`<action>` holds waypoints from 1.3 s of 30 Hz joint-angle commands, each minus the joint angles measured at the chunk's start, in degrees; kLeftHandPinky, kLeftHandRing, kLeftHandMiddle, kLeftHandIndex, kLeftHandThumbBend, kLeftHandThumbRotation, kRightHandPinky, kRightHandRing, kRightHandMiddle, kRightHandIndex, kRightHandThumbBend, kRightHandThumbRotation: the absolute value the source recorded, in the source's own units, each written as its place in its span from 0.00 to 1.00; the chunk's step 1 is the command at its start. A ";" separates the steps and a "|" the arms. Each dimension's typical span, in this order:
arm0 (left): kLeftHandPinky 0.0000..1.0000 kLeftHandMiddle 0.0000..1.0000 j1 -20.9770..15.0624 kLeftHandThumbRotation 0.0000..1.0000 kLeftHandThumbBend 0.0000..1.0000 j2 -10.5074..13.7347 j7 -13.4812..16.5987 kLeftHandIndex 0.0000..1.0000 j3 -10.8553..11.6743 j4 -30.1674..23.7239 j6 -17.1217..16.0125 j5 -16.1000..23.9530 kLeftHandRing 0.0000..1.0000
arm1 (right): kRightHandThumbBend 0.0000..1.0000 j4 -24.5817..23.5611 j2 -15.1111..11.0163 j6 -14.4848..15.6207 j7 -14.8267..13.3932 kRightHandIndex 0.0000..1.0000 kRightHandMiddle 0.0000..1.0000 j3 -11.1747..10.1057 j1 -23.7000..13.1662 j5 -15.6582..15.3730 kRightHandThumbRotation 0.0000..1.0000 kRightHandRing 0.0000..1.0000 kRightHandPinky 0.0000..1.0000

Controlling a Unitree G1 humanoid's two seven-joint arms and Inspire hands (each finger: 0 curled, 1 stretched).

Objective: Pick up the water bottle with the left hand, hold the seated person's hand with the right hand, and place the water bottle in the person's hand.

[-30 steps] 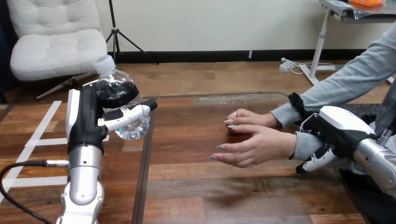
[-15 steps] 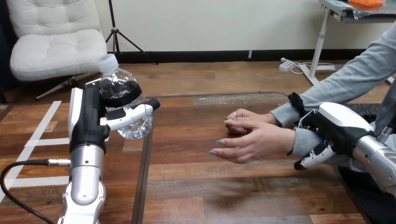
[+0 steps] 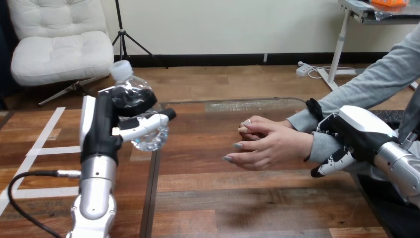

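1. Over table's (image 3: 208,198) left side, left hand (image 3: 105,130) has fingers wrapped round water bottle (image 3: 148,139), held aloft & tilted. Thin plastic could buckle or slip out.
2. Bottle is well apart from person's near hand (image 3: 270,148), whose palm faces sideways, not up, so it may roll off at handover.
3. At right, right hand (image 3: 354,136) lies over person's sleeved wrist (image 3: 319,146); can't tell if it grips. Loose = target drifts; tight = pinch.

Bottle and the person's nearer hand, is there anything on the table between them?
No. In the head view, only bare table lies between the bottle, held in the left hand, and the person's nearer hand.
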 commanded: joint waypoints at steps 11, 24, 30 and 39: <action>0.28 0.38 -3.35 0.00 0.76 -1.79 -0.73 0.39 -3.29 -3.68 0.11 1.97 0.35 | 0.85 -4.32 0.71 -0.93 0.65 0.35 0.34 -2.03 -1.33 1.99 0.00 0.28 0.23; 0.27 0.38 -4.29 0.00 0.76 -3.07 -1.09 0.39 -4.89 -3.43 0.62 2.24 0.34 | 0.86 -5.34 0.84 -0.98 1.41 0.33 0.32 -2.25 -1.32 2.47 0.00 0.27 0.23; 0.28 0.38 -4.81 0.00 0.75 -3.74 -1.65 0.40 -5.29 -2.99 0.70 1.79 0.34 | 0.86 -5.62 0.89 -1.50 1.27 0.33 0.32 -2.38 -1.22 2.53 0.00 0.27 0.23; 0.28 0.38 -6.03 0.00 0.76 -4.70 -2.04 0.39 -5.95 -1.24 -0.10 1.61 0.34 | 0.86 -5.51 1.01 -2.04 0.88 0.33 0.33 -2.20 -1.32 2.25 0.00 0.28 0.25</action>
